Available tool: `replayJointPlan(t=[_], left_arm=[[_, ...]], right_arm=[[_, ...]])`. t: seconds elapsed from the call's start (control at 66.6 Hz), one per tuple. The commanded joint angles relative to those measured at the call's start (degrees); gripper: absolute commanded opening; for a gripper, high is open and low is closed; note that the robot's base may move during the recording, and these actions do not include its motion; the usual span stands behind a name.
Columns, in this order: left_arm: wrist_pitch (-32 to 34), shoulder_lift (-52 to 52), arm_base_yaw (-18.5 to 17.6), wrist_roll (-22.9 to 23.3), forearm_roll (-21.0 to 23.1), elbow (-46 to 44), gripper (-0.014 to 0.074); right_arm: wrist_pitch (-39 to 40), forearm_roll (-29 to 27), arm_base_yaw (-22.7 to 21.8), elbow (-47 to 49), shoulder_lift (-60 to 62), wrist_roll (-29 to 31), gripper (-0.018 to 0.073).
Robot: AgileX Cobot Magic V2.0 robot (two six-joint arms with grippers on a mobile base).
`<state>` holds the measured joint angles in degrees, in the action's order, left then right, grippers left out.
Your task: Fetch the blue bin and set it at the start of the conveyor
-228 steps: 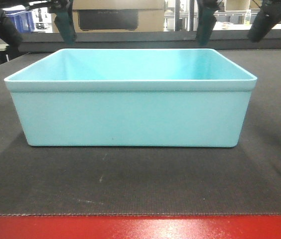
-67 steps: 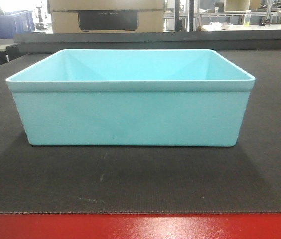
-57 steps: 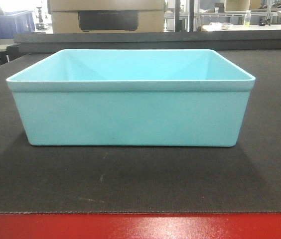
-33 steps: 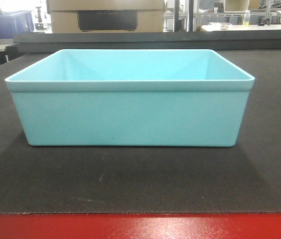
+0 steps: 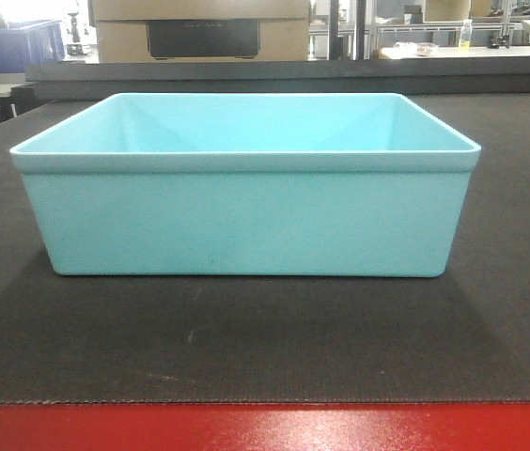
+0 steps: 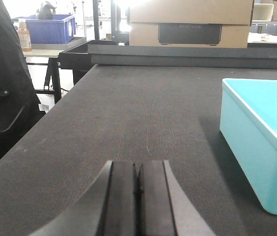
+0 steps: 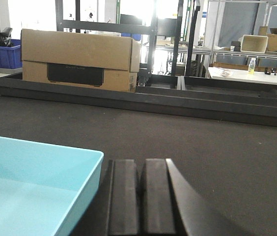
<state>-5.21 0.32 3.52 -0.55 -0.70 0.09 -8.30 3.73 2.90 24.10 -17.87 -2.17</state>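
The blue bin (image 5: 246, 207), a pale aqua plastic tub, stands upright and empty on the conveyor start (image 5: 246, 343), a wide dark grey woven belt with a red front edge. No gripper shows in the front view. My left gripper (image 6: 137, 169) is shut and empty, low over the belt (image 6: 128, 118), to the left of the bin (image 6: 259, 142) and apart from it. My right gripper (image 7: 141, 167) is shut and empty, just right of the bin's right wall (image 7: 82, 189), with a narrow gap between them.
A dark raised rail (image 5: 293, 73) crosses behind the belt. A cardboard box (image 7: 79, 59) stands beyond it. Dark blue crates (image 6: 50, 29) sit on a table at far left. Shelving and tables (image 7: 249, 54) stand at far right. A dark-clothed figure (image 6: 3, 88) is at the left.
The dark arms that hung above the bin's far corners 3.4 s ago have left the front view. The bin has stayed in place over the last second.
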Motion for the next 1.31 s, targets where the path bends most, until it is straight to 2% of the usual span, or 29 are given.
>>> replayJointPlan(t=[0.0, 0.391, 0.556, 0.706, 0.992, 1.052, 1.292], left_arm=[[0.59, -0.32, 0.10, -0.33, 0.37, -0.09, -0.0111], [0.59, -0.32, 0.10, -0.33, 0.37, -0.09, -0.0111], [0.59, -0.32, 0.10, -0.33, 0.37, -0.09, -0.0111], [0.59, -0.32, 0.10, -0.33, 0.37, -0.09, -0.0111], [0.59, -0.32, 0.10, -0.33, 0.37, -0.09, -0.0111], [0.59, -0.32, 0.10, -0.33, 0.37, -0.09, -0.0111], [0.59, -0.32, 0.10, -0.33, 0.37, -0.09, -0.0111]], right_arm=[[1.11, 0.63, -0.38, -0.13, 0.43, 0.27, -0.0153], [0.57, -0.42, -1.00, -0.22, 0.43, 0.27, -0.0153], [-0.91, -4.26, -6.23, -2.41, 1.50, 0.27, -0.0153], [1.55, -6.42, -10.26, -9.92, 7.00, 0.27, -0.0153], [6.26, -6.94, -10.35, -24.07, 17.87, 0.27, -0.0153], [8.30, -6.94, -10.35, -24.10, 17.87, 0.27, -0.0153], [6.55, -6.94, -10.35, -24.10, 17.87, 0.27, -0.0153]])
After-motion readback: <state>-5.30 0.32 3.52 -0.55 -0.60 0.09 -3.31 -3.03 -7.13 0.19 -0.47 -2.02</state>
